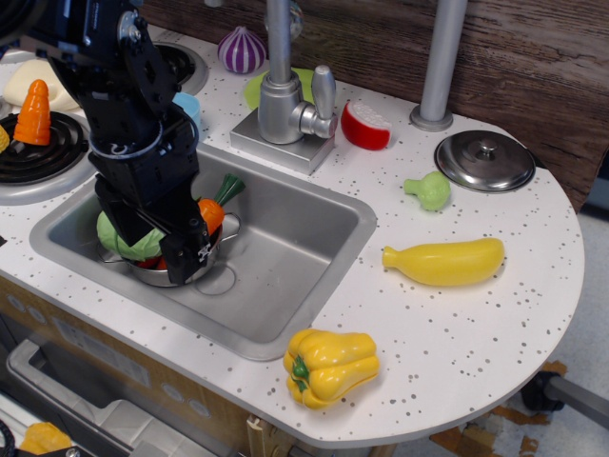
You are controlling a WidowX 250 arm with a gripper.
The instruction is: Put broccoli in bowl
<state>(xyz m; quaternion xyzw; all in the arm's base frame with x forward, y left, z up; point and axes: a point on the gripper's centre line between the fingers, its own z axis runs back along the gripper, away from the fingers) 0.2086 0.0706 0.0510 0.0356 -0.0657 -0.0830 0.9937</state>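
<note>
Observation.image view, 1 frame, catalogued outward from the gripper.

1. Gripper: black, low in the sink, directly over a steel pot. Fingertips merge with the pot's dark rim; jaw wide open.
2. Pot contents: pale-green cabbage ball, partly hidden behind the arm; orange carrot with green top, just beside the gripper, contact unclear.
3. Broccoli: lies on the speckled counter, well apart from the gripper, far to its right in the picture, near a steel lid.
4. Bowl: light blue, behind the gripper, mostly hidden by the arm; only a sliver shows.
5. Yellow squash and yellow pepper: on the counter, right of the gripper.
6. Faucet: behind the sink; top cut off by the frame edge.
7. Red-and-white piece and purple onion: behind the faucet area.
8. Second carrot: on a burner, left of the arm.
</note>
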